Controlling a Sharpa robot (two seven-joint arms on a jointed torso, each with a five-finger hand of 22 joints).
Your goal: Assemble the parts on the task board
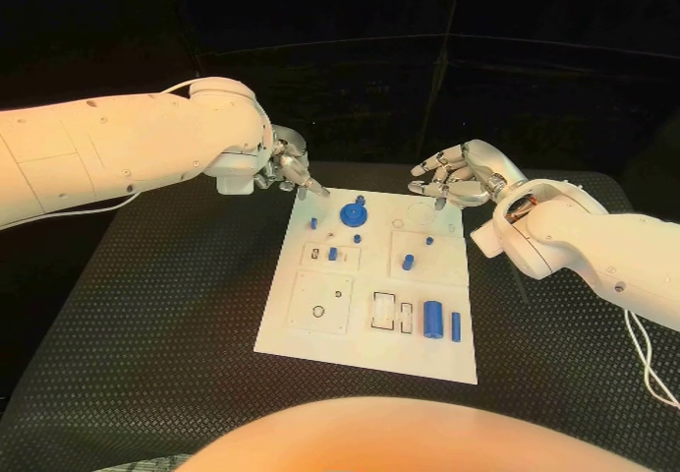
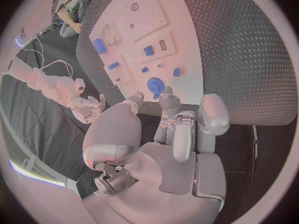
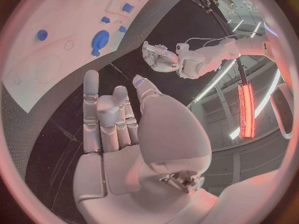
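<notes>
The task board point(image 1: 371, 285) lies in the middle of the black table point(image 1: 156, 315), a white rectangle whose long axis runs from the robot's side out toward the far edge, roughly six o'clock to twelve, tipped a little so the far end leans toward one. Blue parts are scattered across it: a round gear-like part point(image 1: 353, 211) at the far end, a small peg point(image 1: 333, 254) standing in a recess at about nine o'clock of centre, a short cylinder point(image 1: 407, 263) at about two o'clock, and a stubby cylinder point(image 1: 432, 318) with a slim bar point(image 1: 456, 326) just beside it down at five o'clock, both lying lengthwise along the board. The left hand point(image 1: 288, 167) hovers at the board's far left corner, fingers partly curled and pointing down, and from the wrist view it holds nothing. The right hand point(image 1: 456, 174) hangs off the far right corner, fingers loosely spread and bent, palm bare. So both are poised, neither has a part yet. The worry from here, I'd say, is that left hand: it is close to the board's corner and near the gear-like part, and a fingertip that catches the edge could nudge the whole board and shift every loose part. The two lying pieces at five o'clock look likely to roll if bumped, and the parts are small against those fingers, so a pinch could slip.
</notes>
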